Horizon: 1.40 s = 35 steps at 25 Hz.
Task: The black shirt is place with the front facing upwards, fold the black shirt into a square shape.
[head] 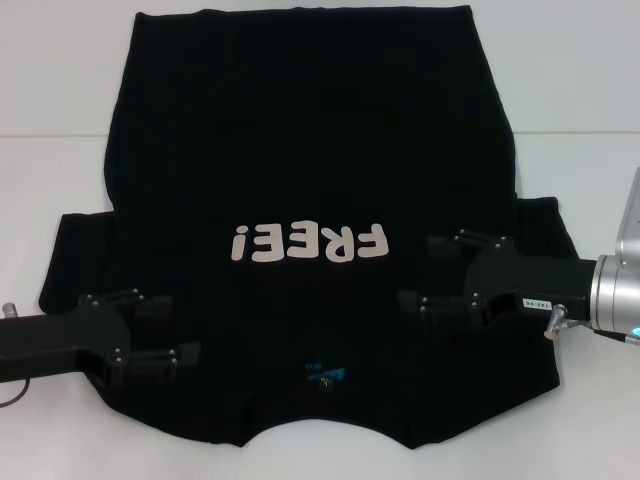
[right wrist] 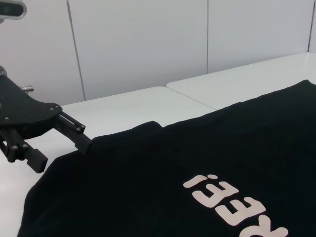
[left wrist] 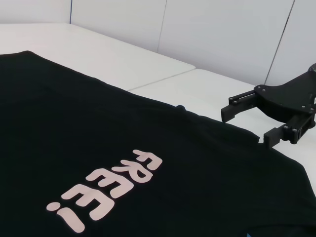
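Jaws apart, both grippers (head: 172,328) (head: 432,271) over shirt (head: 310,150)

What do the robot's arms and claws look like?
Both are matte black: the left gripper and right gripper have two blocky fingers with small screws. The right wrist is shiny silver metal, with a small white label on the black part beside it.

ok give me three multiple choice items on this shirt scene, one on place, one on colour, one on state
1. Where is the neck tag?
A. at the shirt's near edge
B. at the far edge
C. on a sleeve

2. What colour is the FREE! lettering on the black shirt?
A. green
B. pale pinkish
C. yellow

3. How are the left gripper and right gripper?
A. both open
B. both shut
C. one gone

Answers: 1 A, tag sits nearest the robot; 2 B, letters look pale pink; 3 A, fingers spread over the shoulders.
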### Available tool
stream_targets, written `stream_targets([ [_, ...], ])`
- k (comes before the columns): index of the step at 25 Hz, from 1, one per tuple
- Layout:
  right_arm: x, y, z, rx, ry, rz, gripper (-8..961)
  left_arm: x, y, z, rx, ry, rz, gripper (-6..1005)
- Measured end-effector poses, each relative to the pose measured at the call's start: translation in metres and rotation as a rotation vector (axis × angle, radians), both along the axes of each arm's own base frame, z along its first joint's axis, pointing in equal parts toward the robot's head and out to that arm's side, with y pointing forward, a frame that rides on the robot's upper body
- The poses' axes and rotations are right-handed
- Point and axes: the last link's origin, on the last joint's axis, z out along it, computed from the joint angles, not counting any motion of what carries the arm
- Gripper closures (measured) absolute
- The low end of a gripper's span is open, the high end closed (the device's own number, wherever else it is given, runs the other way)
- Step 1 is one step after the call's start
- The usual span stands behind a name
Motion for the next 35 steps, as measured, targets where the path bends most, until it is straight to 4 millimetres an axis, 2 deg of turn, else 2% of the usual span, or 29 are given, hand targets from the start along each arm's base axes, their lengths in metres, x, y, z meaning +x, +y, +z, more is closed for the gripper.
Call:
stream_targets([
  [8, 0.0, 0.0, 0.0, -0.001, 0.0, 0.0, 13, 0.0, 0.0, 0.0, 0.001, -0.001, 0.002, 173],
  [12, 0.0, 0.0, 0.0, 0.0, 0.0, 0.0, 13, 0.0, 0.0, 0.003, -0.008, -0.041, 0.059, 173],
  [18, 0.0, 0.0, 0.0, -0.001, 0.002, 0.002, 13, 0.002, 0.014, 0.024, -0.067, -0.193, 0.35, 173],
  [23, -0.001, -0.003, 0.0, -0.011, 0.012, 0.007, 13, -0.003, 0.02, 0.044, -0.08, -0.331, 0.575, 172],
  [29, -0.001, -0.003, 0.0, -0.013, 0.015, 0.006, 13, -0.018, 0.025, 0.068, -0.091, -0.44, 0.893, 171],
  [35, -0.002, -0.002, 0.001, -0.019, 0.024, -0.012, 13, -0.039, 0.023, 0.073, -0.087, -0.42, 1.168, 172],
])
